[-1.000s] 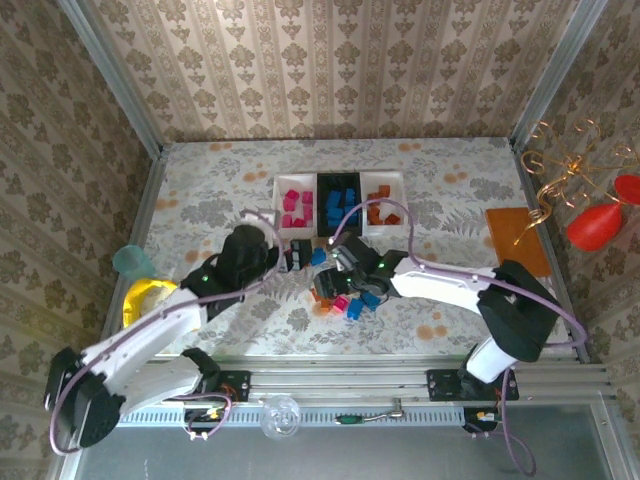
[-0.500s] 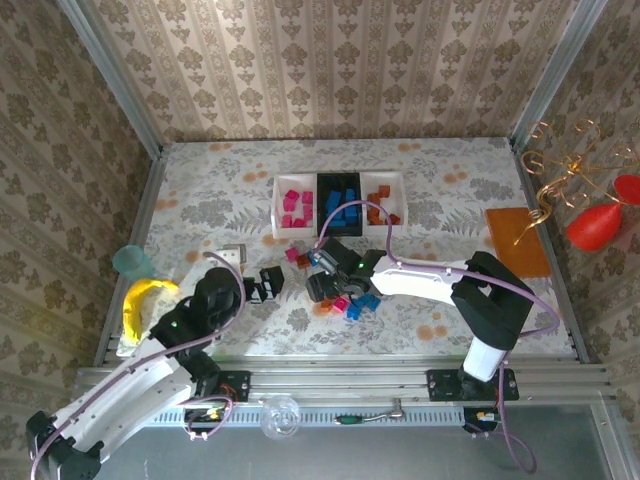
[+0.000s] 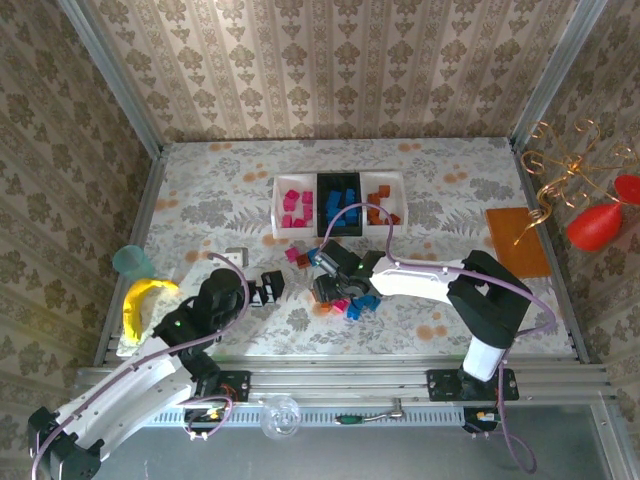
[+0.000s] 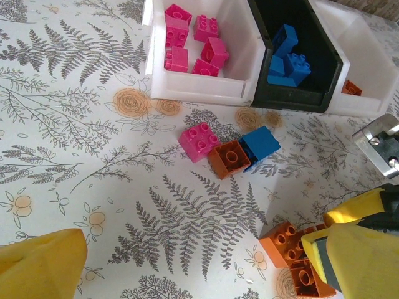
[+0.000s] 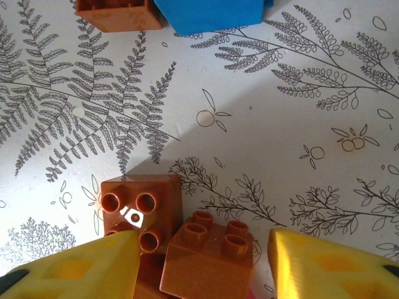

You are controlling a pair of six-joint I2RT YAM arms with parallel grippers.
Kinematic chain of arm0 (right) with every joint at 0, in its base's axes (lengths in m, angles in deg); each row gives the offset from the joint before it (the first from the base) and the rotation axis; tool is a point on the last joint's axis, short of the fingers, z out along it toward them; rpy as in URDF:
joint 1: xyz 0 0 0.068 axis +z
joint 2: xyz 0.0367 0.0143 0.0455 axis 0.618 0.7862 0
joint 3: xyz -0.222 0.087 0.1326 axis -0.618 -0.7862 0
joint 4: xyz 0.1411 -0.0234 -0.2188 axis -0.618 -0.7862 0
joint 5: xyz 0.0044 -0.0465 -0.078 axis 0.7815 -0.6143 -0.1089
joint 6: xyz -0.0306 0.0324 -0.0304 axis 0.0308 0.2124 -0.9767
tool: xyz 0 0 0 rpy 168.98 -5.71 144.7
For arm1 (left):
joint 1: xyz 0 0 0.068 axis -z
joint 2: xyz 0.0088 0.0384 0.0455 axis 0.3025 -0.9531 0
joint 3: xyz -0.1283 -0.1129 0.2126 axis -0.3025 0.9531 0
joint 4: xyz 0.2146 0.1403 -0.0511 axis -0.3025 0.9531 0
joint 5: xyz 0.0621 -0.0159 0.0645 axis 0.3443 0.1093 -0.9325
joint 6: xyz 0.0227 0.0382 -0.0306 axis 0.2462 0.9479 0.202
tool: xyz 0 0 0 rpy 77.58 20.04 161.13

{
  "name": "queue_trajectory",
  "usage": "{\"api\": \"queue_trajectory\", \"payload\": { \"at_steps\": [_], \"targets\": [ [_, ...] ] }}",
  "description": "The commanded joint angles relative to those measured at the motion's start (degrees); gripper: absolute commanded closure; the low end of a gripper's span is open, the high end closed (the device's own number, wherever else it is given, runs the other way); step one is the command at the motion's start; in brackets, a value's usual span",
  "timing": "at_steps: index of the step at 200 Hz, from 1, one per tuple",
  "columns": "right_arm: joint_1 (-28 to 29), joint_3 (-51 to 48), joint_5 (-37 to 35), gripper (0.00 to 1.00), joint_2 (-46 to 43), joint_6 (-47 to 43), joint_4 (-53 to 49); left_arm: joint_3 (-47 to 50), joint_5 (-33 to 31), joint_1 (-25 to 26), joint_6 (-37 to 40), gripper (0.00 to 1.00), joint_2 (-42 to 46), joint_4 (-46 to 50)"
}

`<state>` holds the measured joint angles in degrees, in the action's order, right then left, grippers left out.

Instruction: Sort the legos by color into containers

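The right gripper [image 5: 202, 265] hangs open, its fingers straddling an orange-brown brick [image 5: 209, 255] directly beneath. Picking looks to be the step in hand. Next it should close on that brick and carry it ahead to the white tray [image 3: 400, 205] holding orange ones. The left gripper [image 4: 196, 261] gapes empty, with a pink brick [image 4: 199, 141] ahead of it. Since a second ago it has drawn back from the trays.

We see a white tabletop [image 4: 75, 156] printed with grey ferns and small orange blossoms. Along the top of the left wrist frame, the left white tray [image 4: 199, 90] carries magenta legos [image 4: 215, 51], the black tray [image 4: 287, 99] blue legos [image 4: 290, 65], and the right white tray [image 4: 361, 56] an orange-brown lego [image 4: 351, 88]. The right claw [image 5: 199, 255] has yellow fingers [image 5: 324, 268]. The wallpaper [image 3: 350, 60] is beige with brown damask stripes.
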<state>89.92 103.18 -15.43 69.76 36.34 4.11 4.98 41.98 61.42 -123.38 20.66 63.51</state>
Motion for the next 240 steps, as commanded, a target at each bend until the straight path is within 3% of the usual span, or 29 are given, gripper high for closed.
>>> {"api": "queue_trajectory", "payload": {
  "at_steps": [1,55,127,192,240],
  "targets": [
    [0.4,-1.0,-0.4,0.47,1.3,1.0,-1.0,0.4,-1.1,0.1,-0.6,0.0,0.0,0.9],
    [0.3,-1.4,-1.2,0.61,-0.6,0.9,-0.5,0.2,-0.8,0.1,-0.6,0.0,-0.3,1.2],
    [-4.3,-2.7,-1.4,0.65,-10.1,-0.7,-1.0,0.5,-0.9,0.1,-0.9,0.0,-0.4,1.0],
    [-17.0,3.4,0.1,0.65,-15.9,-4.3,-2.0,1.1,2.2,0.1,-0.8,0.0,-2.3,-1.0],
    [-27.8,14.9,-0.3,0.65,-4.5,-5.8,-2.3,1.0,4.7,0.6,-1.3,0.0,-4.5,-1.9]
  ]
}}
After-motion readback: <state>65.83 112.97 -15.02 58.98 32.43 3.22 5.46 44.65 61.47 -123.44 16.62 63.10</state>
